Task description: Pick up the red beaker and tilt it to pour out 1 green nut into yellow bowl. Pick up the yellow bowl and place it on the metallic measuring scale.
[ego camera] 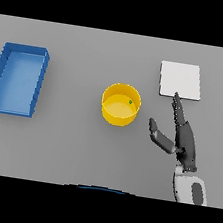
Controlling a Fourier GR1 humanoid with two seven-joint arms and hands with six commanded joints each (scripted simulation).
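R hand [184, 139] comes in from the lower right, fingers straight and released, thumb spread out toward the left; it holds nothing. Fingertips reach the near edge of the metallic measuring scale [181, 80], a pale square plate lying flat just beyond the hand. Can't tell whether the tips touch the plate or hang just over it.

Yellow bowl [120, 104] stands upright on the grey table [67, 147], off to the left of the hand, near the thumb but apart from it w/ bare table between. One green nut [130, 102] lies inside the bowl, on the side nearest the hand, close to the wall.

Blue tray [17, 79] sits far left of the hand, well apart, past the bowl. The red beaker and L hand don't show in the head view.
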